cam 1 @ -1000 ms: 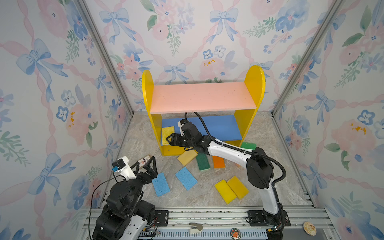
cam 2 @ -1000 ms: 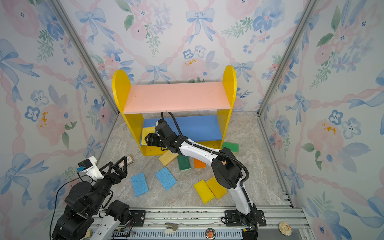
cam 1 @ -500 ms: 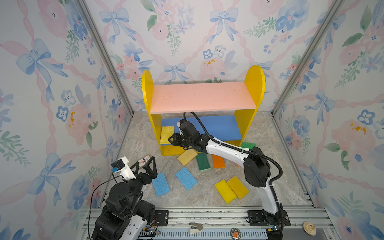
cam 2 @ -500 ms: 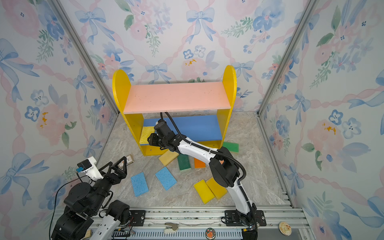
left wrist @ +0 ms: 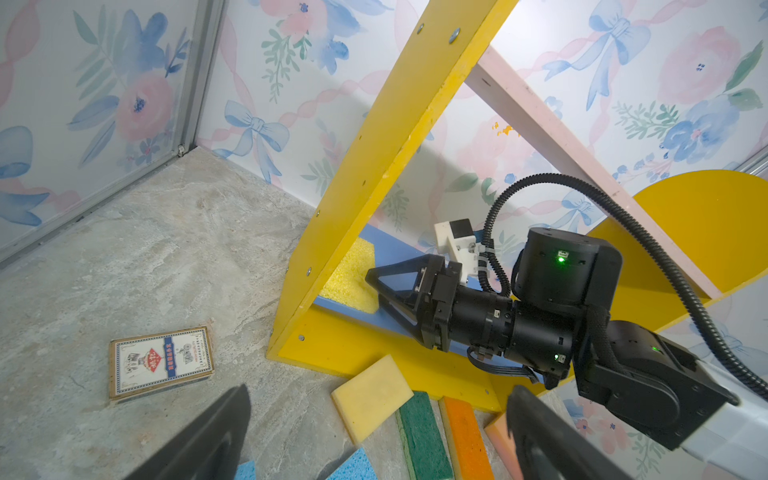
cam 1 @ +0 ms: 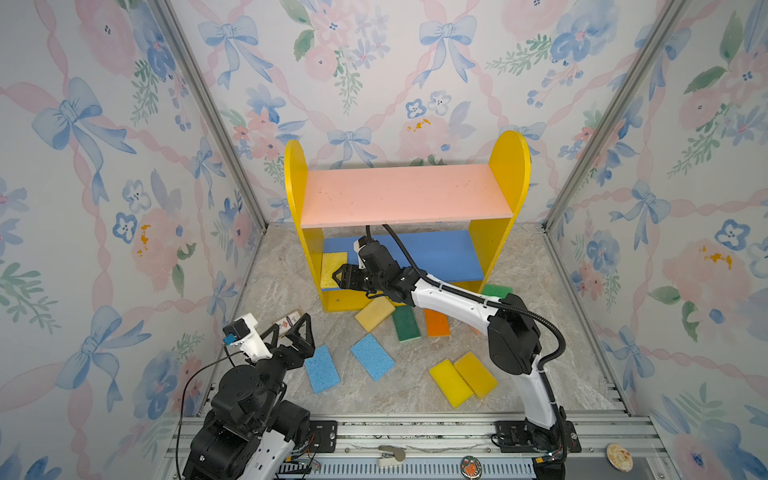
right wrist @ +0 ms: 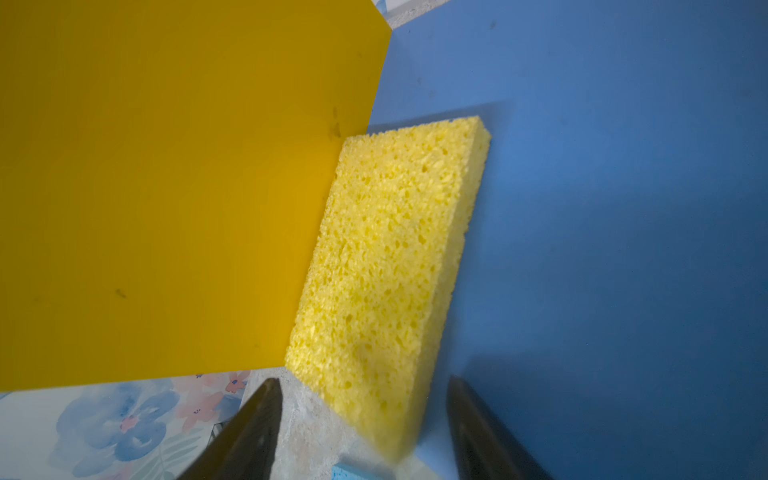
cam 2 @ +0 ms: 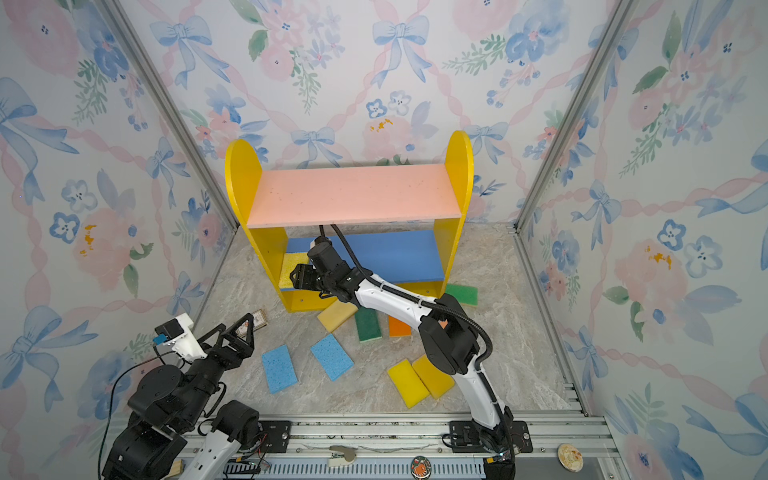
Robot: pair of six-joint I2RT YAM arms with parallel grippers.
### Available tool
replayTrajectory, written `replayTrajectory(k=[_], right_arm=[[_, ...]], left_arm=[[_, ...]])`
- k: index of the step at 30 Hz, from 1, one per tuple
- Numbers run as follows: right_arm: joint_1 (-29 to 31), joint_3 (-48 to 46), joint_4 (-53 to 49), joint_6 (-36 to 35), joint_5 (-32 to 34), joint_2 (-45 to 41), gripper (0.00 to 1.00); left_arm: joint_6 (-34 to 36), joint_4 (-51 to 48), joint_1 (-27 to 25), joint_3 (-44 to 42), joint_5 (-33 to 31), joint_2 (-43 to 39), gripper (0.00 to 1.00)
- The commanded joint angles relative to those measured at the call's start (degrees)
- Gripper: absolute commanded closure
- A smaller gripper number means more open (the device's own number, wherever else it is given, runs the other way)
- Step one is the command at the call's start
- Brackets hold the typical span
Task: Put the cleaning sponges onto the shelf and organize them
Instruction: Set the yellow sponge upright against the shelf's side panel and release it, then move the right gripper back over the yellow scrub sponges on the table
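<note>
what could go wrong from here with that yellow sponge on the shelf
1. The yellow sponge seems to overhang the front edge of the blue lower board. The open right hand sits right at that end, so backing out could drag it off.
2. The right arm's cable loops just under the pink upper board, so lifting straight up might catch it.

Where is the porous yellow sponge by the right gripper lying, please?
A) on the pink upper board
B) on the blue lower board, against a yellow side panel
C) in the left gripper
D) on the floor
B: the porous yellow sponge lies flat on the blue lower board, its long edge against the yellow side panel.
</note>
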Motion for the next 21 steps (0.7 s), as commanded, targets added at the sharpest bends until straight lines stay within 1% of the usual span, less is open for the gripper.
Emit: replayTrajectory(k=[1,6,9,10,12,15,19,21], right_arm=[[-2.0,-3.4,-3.3,-3.3,2.5,-4.0,0.28],[-3.6,-6.1,-4.6,-7.5,1.1,-8.5,0.24],[-3.7,-8.8,-6.9,-9.5,0.6,-12.4,0.23],[-3.6,-10.5,-7.5,-11.6,0.3,-14.5,0.23],[-3.2,-14.2,-9.8,-13.0,0.7,-19.0,0.21],[-2.0,-21.7,-14.7,-15.2,2.4,-27.8,0.15],[-1.1,-32.8,-24.5,-15.5,4.1,-40.7,0.05],[-1.2,-38.0,-29.7,-15.1,3.6,-45.8,0.01]], left_arm=[[-1.4,-0.1,-0.5,0.9,-0.7,0.7,0.02],[-2.8,0.0,-0.5,1.3,0.3,1.5,0.02],[-3.7,0.2,-0.5,1.5,2.9,3.1,0.02],[-4.1,0.5,-0.6,1.5,4.4,4.1,0.02],[-4.7,1.8,-0.5,0.8,7.5,5.9,0.02],[-6.6,6.5,-0.5,-3.9,13.4,8.5,0.02],[-12.8,17.6,-0.5,-11.3,25.2,13.7,0.02],[-15.9,22.9,-0.7,-15.1,29.2,16.3,0.02]])
